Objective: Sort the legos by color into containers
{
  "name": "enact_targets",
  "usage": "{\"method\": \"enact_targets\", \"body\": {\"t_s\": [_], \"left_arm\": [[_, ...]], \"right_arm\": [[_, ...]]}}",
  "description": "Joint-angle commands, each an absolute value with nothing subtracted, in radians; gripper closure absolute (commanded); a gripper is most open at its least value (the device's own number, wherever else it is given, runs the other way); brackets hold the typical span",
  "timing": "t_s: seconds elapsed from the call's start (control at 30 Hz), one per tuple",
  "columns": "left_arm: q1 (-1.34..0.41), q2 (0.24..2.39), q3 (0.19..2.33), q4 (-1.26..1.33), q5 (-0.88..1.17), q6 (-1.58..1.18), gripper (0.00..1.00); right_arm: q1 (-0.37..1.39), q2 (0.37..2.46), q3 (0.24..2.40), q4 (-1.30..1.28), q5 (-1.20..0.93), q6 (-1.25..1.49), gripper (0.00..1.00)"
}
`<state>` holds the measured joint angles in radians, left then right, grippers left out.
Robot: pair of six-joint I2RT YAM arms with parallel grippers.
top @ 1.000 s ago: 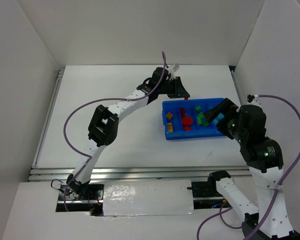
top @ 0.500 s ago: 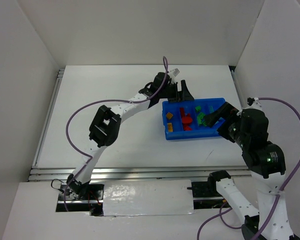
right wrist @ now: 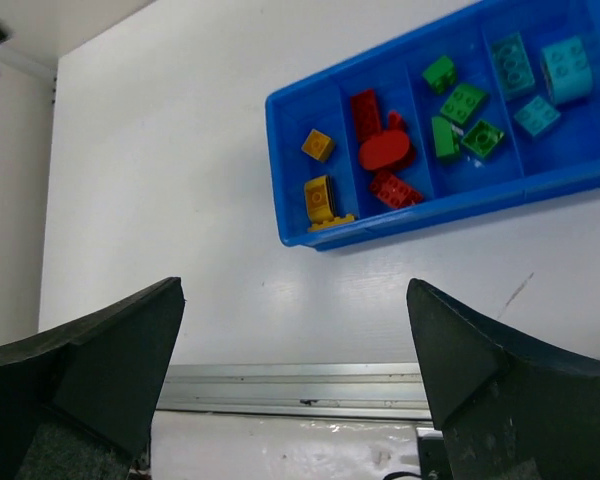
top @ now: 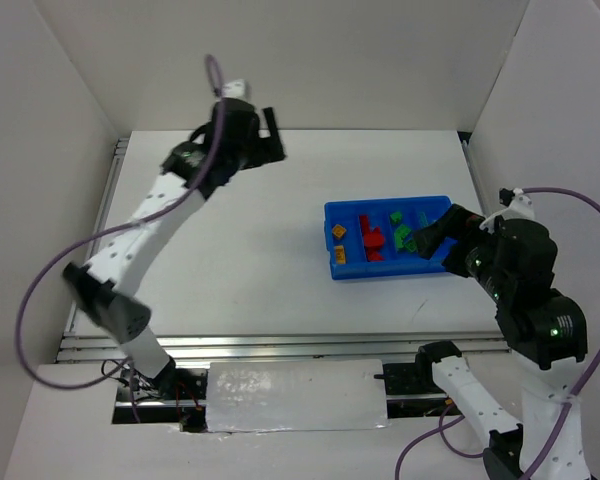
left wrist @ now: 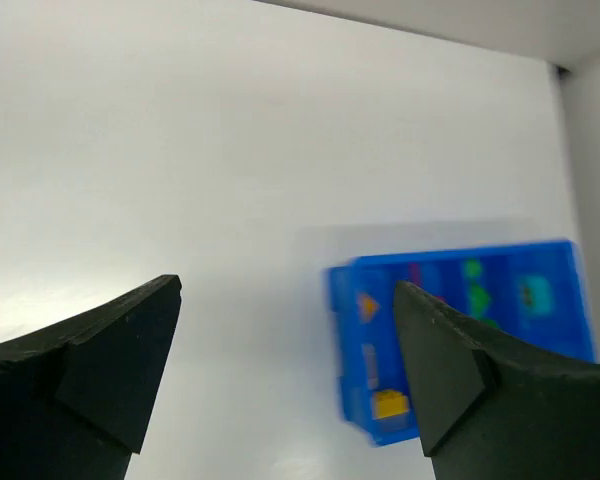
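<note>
Blue plastic holds everything here: the tray point(top: 388, 271) lies on the right half of the white table point(top: 230, 250), and the legos point(top: 372, 241) are all inside it. From the right wrist view, its four compartments point(right wrist: 305, 110) run side by side. There are three yellow bricks point(right wrist: 318, 146) in the leftmost, red bricks point(right wrist: 385, 152) next (three, as far as I can make out), four green bricks point(right wrist: 465, 101) in the third, and teal bricks point(right wrist: 567, 69) in the rightmost.

The left gripper point(top: 273, 138) is raised over the back of the table, well apart from the tray. Its fingers are spread wide with nothing between them. The right gripper point(top: 432, 232) hangs above the tray's right end, likewise splayed and empty, not touching any brick.
</note>
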<state>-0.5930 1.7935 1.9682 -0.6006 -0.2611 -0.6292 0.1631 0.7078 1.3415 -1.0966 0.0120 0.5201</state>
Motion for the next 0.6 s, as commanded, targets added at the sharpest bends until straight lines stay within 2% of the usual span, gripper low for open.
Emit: {"method": "enact_targets", "body": {"t_s": [0.0, 0.1, 0.23, 0.57], "left_arm": [[-0.517, 1.556, 1.812, -0.925, -0.587, -0.647, 0.01], [-0.448, 1.338, 1.673, -1.052, -0.666, -0.676, 0.01], [-0.43, 1.065, 1.543, -1.12, -0.805, -0.663, 0.0], [-0.431, 0.7, 1.456, -1.305, -0.824, -0.725, 0.0]], "right_arm": [[0.167, 0.692, 1.439, -1.123, 0.037, 0.419, 0.0], [0.189, 0.706, 1.56, -1.196, 0.1, 0.388, 0.0], [0.221, 0.649, 1.592, -1.249, 0.136, 0.348, 0.0], [0.239, 0.526, 1.696, -1.402, 0.138, 0.362, 0.0]]}}
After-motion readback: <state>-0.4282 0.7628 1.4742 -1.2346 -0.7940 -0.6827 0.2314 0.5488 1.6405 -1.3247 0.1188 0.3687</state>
